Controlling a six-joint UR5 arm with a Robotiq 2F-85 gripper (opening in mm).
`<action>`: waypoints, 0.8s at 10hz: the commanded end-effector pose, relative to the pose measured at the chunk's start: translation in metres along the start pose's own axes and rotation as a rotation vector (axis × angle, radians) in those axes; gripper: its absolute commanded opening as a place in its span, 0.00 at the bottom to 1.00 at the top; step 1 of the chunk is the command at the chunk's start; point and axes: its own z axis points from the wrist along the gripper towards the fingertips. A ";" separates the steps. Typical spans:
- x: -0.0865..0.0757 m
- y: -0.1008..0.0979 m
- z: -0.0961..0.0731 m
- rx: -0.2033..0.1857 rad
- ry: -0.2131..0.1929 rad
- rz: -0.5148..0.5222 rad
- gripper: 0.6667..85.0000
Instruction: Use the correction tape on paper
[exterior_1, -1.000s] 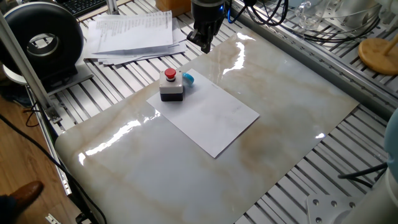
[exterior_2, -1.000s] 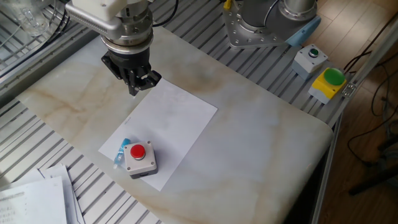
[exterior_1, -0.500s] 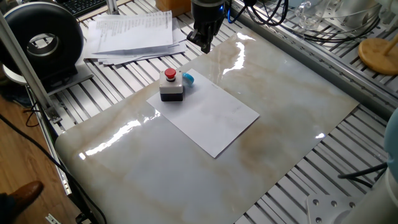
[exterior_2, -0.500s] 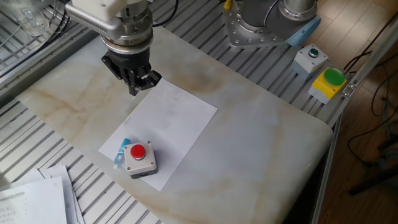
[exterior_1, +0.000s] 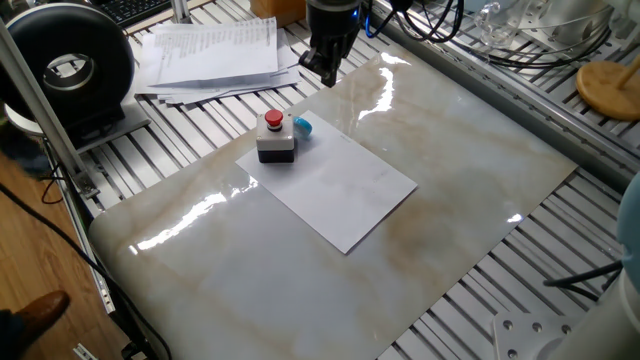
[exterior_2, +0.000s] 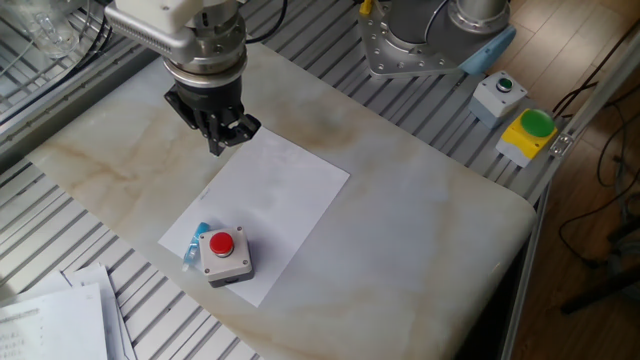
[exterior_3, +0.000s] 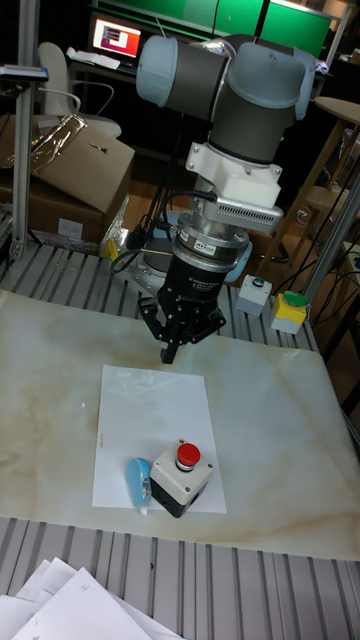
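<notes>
The gripper hangs above the far edge of the paper, fingers drawn together to a point and holding nothing. The correction tape lies on the paper's near left corner, touching or just beside the left side of the grey button box with its red button.

As I judge it, the step in hand is reaching for the tape. To do it well, the gripper should spread its fingers before descending, come down on the dispenser from the side away from the button box, and close across the narrow body without nudging the box or dragging the sheet. With the box this close, there looks to be little room for the finger on that side.

In the fixed view from the side opposite the printed pages, the box hides part of the tape; only a blue piece shows. Its whitish tip and which way it faces can be made out in the tall view.
</notes>
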 end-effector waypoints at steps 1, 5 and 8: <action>-0.002 0.001 0.000 -0.010 -0.010 -0.022 0.01; -0.008 0.000 0.012 -0.056 -0.085 -0.122 0.13; -0.019 -0.014 0.023 0.000 -0.120 -0.122 0.06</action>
